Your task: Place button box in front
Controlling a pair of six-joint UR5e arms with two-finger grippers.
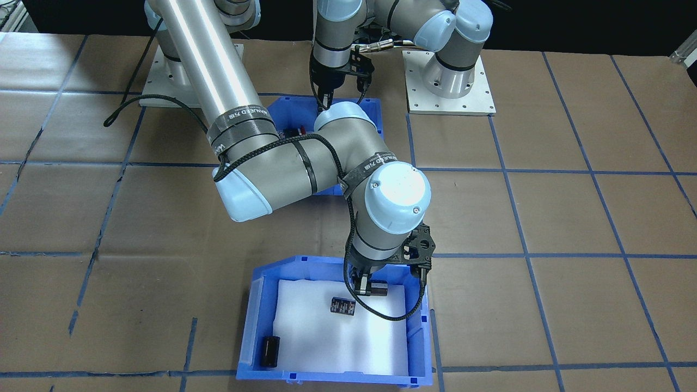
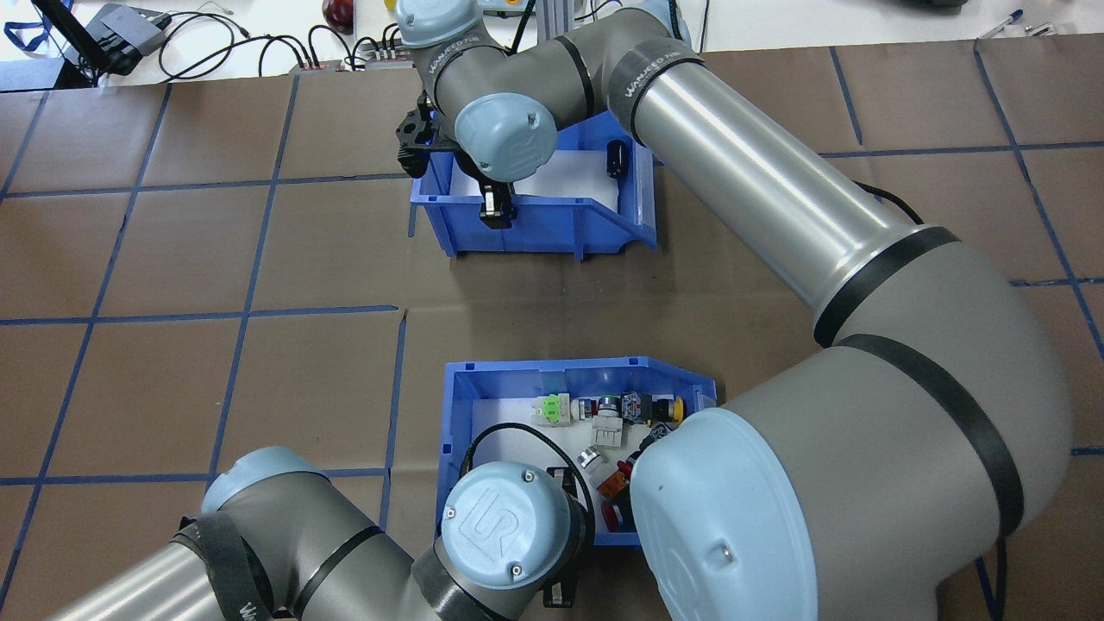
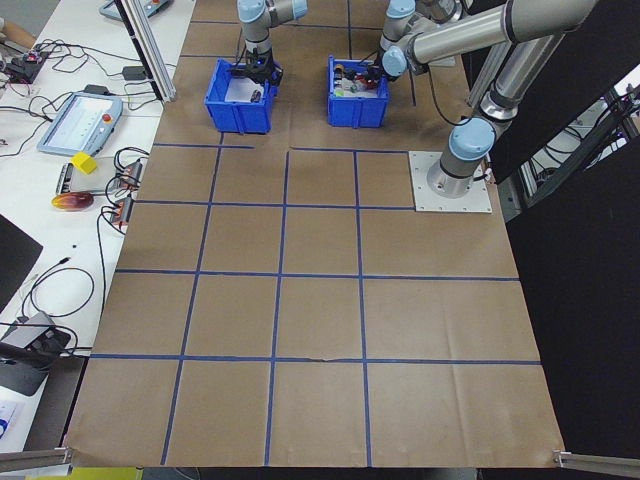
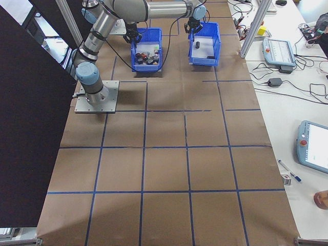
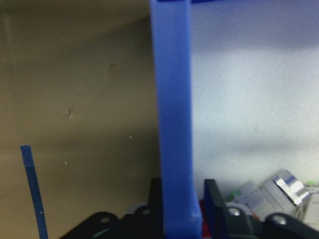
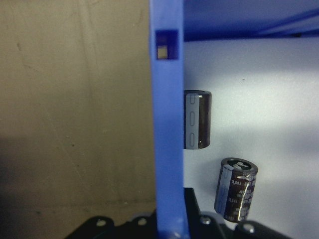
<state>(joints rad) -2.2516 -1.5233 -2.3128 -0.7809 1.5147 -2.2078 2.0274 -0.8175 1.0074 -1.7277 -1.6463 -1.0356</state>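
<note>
Blue button box [image 2: 461,405] near robot, left gripper [image 5: 180,199] clamped astride its side wall; other blue bin [image 1: 256,326] of dark cylinders [image 6: 235,189] at far side of brown table [image 2: 259,362], right gripper [image 6: 172,219] clamped on its wall.

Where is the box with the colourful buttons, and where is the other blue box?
button box [image 2: 517,376]: overhead view, on its far blue wall.
other bin [image 2: 552,226]: overhead view, on its near blue wall.
green button [image 2: 548,410]: overhead view, on its green cap, inside the button box.
</note>
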